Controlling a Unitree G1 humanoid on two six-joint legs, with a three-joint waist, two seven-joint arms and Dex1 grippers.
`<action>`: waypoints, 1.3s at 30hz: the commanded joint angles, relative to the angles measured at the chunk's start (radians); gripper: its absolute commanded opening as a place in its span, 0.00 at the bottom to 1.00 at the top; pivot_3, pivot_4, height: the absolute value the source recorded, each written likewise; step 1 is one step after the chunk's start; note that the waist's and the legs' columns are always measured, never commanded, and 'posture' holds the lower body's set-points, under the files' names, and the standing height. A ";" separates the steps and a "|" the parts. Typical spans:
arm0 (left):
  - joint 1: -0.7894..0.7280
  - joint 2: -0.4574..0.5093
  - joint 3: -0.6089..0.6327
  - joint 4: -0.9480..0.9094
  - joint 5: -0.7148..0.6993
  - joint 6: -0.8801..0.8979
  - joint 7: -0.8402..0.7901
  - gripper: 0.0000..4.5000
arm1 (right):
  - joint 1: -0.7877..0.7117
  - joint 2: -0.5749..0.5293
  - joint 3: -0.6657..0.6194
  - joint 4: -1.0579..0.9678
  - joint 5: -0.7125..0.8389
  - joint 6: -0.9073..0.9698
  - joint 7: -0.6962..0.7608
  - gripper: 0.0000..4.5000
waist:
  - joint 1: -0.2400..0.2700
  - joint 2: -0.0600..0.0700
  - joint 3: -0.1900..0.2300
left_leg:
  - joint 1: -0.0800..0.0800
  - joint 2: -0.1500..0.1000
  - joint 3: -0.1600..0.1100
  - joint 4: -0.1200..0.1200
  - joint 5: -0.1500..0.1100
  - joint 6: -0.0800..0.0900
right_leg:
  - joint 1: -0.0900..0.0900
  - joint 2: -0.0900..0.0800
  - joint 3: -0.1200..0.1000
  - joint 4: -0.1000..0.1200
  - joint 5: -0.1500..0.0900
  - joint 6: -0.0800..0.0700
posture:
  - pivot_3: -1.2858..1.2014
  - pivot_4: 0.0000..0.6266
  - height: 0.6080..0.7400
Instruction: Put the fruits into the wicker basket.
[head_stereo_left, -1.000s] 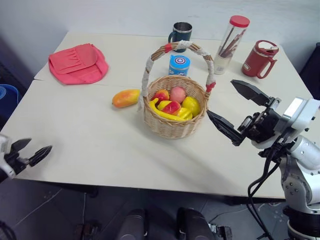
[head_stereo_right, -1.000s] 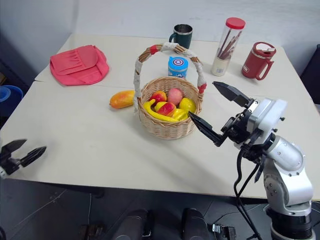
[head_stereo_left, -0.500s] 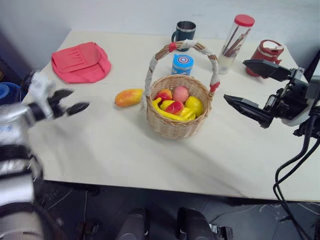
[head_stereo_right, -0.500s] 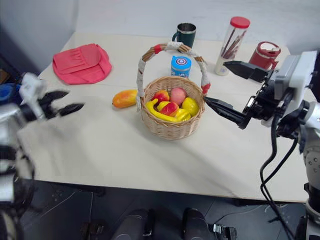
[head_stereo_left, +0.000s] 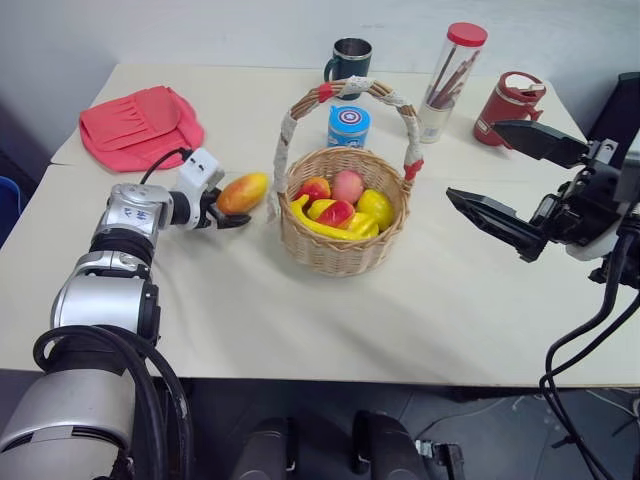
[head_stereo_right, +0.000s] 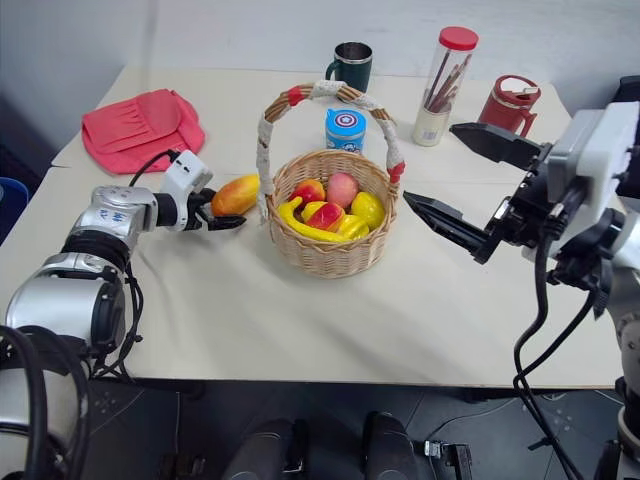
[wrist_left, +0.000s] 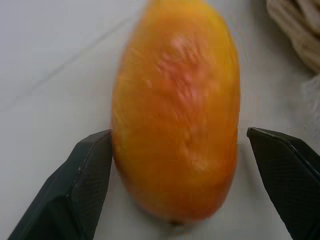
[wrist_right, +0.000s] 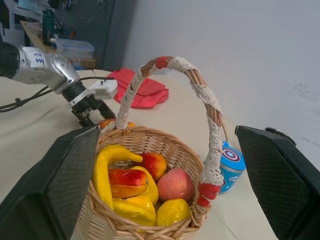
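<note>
Mango: left of centre in your head view, lying on the bench, just beside the basket's left wall.
Left gripper: at the mango; jaws wide, one finger each side of the fruit, not clamped.
Banana: already in the wicker basket, mid-frame, with smaller red, peach and yellow fruits.
Right gripper: right edge of frame, above the bench, well apart from the basket; your jaws gape wide, holding nothing.
Blue can: behind the basket.
</note>
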 joint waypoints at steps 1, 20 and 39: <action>-0.028 0.006 0.035 -0.013 -0.014 -0.035 -0.012 0.79 | 0.009 -0.007 -0.045 -0.035 0.014 -0.008 -0.019 1.00 | 0.002 -0.001 0.000 | 0.000 0.000 0.000 0.002 0.000 0.000 | 0.000 0.000 0.000 0.001 0.000 0.000 | 0.52 0.24 1.00; 0.248 0.240 0.242 -0.311 -0.263 -0.138 -0.437 0.46 | 0.013 0.062 0.070 0.110 -0.065 -0.100 0.100 1.00 | -0.004 0.000 0.000 | -0.001 0.000 0.000 0.006 -0.002 0.002 | 0.000 -0.001 0.001 0.003 0.001 0.000 | 0.52 0.24 1.00; -0.044 -0.001 0.023 -0.017 0.026 -0.178 0.079 0.99 | 0.068 0.094 0.041 0.048 -0.089 -0.119 0.057 1.00 | 0.019 -0.001 0.000 | -0.002 -0.002 0.000 0.006 -0.003 0.003 | 0.000 -0.002 0.000 0.002 0.002 0.000 | 0.52 0.24 1.00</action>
